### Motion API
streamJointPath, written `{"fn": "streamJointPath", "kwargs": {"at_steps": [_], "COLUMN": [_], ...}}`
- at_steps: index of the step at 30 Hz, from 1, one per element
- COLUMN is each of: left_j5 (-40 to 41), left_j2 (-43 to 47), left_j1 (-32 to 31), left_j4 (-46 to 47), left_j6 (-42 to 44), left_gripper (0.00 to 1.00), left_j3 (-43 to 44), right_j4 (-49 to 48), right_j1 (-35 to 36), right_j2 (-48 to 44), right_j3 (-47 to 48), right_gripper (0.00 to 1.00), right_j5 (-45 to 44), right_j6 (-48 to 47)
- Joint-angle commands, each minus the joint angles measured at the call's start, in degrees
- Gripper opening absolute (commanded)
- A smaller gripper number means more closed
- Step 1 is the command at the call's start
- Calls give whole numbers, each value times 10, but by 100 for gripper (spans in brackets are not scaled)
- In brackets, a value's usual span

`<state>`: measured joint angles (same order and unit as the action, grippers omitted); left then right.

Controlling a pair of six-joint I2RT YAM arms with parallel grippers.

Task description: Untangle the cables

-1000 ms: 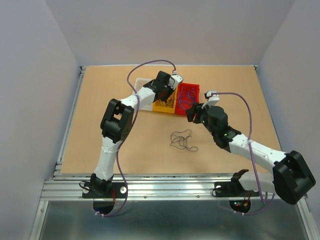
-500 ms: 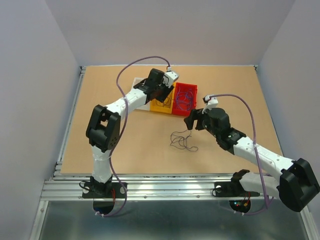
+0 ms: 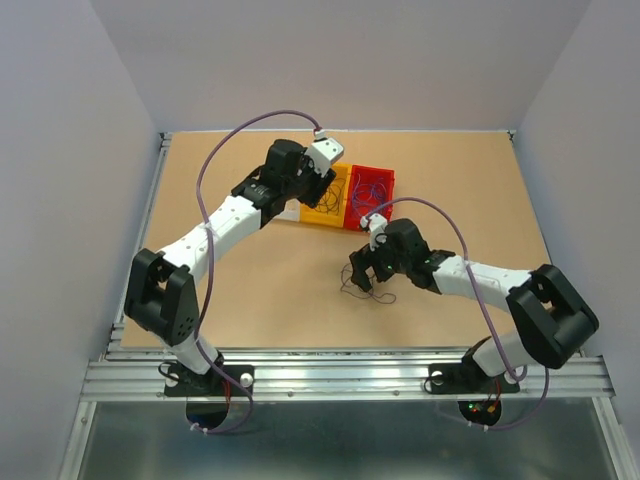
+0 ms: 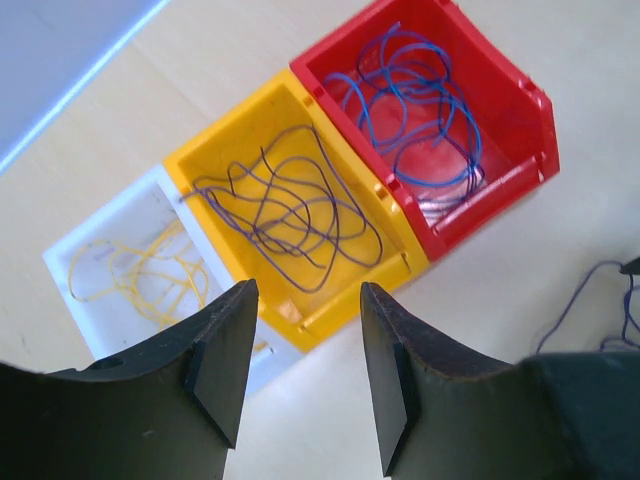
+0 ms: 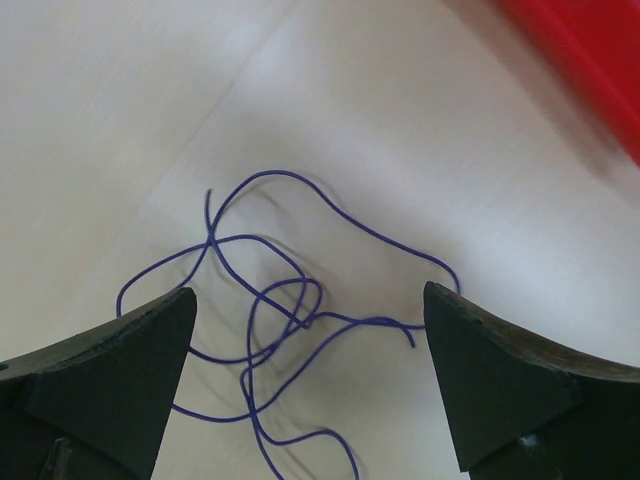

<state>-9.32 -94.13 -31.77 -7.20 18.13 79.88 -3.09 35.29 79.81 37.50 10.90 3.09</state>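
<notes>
The loose cables [image 3: 366,288] lie as a small dark tangle mid-table; in the right wrist view they are thin blue-purple loops [image 5: 270,320]. My right gripper [image 3: 362,268] hangs just over them, jaws wide open [image 5: 308,292], the strands lying between the fingertips, none gripped. My left gripper [image 3: 308,190] hovers open and empty [image 4: 305,290] above the near edge of the yellow bin [image 4: 360,300]. Sorted wires lie in the bins: blue ones [image 4: 420,100] in the red, dark ones [image 4: 290,205] in the yellow, pale yellow ones [image 4: 140,270] in the white.
Three bins stand in a row at the back: red bin [image 3: 385,178], yellow bin [image 3: 322,216], and white bin [image 4: 105,222], which the left arm mostly hides from above. An end of the tangle [image 4: 590,300] shows at the left wrist view's right edge.
The right gripper has come down and left from the red bin to the tangle and opened wide. The left gripper has opened, and its arm has swung leftward.
</notes>
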Motion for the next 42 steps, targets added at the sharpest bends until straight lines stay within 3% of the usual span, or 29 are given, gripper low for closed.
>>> {"fn": "streamJointPath", "kwargs": {"at_steps": [1, 7, 12, 16, 17, 18, 21, 24, 29, 37, 42], "left_j5": [-9, -2, 2, 0, 2, 2, 4, 3, 13, 2, -2], "left_j2": [81, 135, 145, 145, 144, 143, 143, 155, 214, 286, 314], "left_j1": [5, 11, 14, 18, 19, 20, 23, 37, 84, 184, 206], "left_j4": [37, 60, 67, 69, 69, 69, 82, 99, 176, 264, 295], "left_j6": [2, 1, 1, -1, -1, -1, -3, -12, -47, -121, -146], "left_gripper": [57, 57, 57, 57, 57, 57, 57, 57, 57, 58, 58], "left_j3": [-59, -108, -120, -123, -124, -124, -128, -139, -178, -234, -261], "right_j4": [-8, -2, 71, 99, 102, 101, 90, 40, -44, -109, -106], "right_j1": [29, 38, 53, 78, 89, 94, 97, 96, 96, 96, 96], "right_j2": [36, 92, 148, 144, 134, 127, 94, 62, 48, 117, 175], "right_j3": [52, 78, 122, 129, 126, 125, 130, 139, 188, 328, 437], "right_gripper": [100, 97, 76, 52, 42, 20, 0, 0, 1, 1, 0], "right_j5": [46, 33, 4, -25, -31, -47, -58, -19, -28, -111, -176], "right_j6": [-77, -75, -62, -46, -45, -42, -39, -39, 10, 64, 52]}}
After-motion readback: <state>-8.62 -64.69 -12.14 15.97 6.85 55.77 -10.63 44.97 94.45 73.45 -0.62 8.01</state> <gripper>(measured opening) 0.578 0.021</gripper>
